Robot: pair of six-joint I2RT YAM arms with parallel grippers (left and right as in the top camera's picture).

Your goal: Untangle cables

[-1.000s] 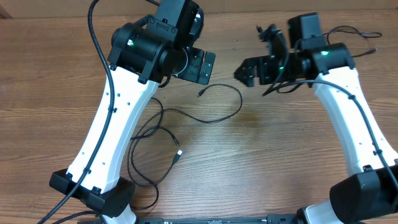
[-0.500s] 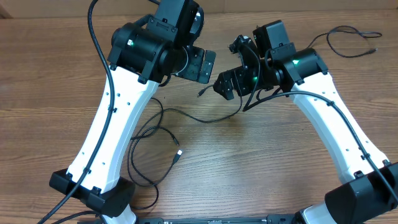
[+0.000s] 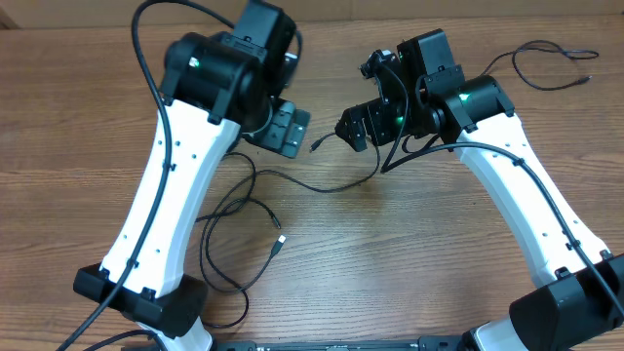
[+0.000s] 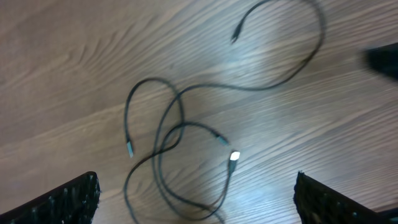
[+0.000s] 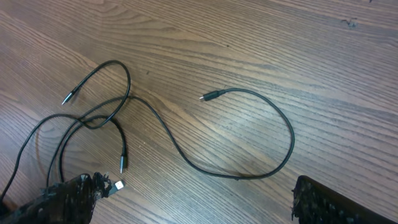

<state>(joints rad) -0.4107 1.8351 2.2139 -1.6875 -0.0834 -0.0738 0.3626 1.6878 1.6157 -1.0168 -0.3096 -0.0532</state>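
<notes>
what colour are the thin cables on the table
Black; the thin flexible cables show best in the right wrist view.

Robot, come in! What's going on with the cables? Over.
Left gripper and right gripper open, empty. Cables tangled on the table, untouched. Nothing in the way.

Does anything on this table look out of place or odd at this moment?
Yes. Several thin black cables lie crossed in a loose tangle on the wooden table, near the left arm. A lone cable lies at the far right corner, apart from the rest. Nothing looks damaged or spilled.
</notes>
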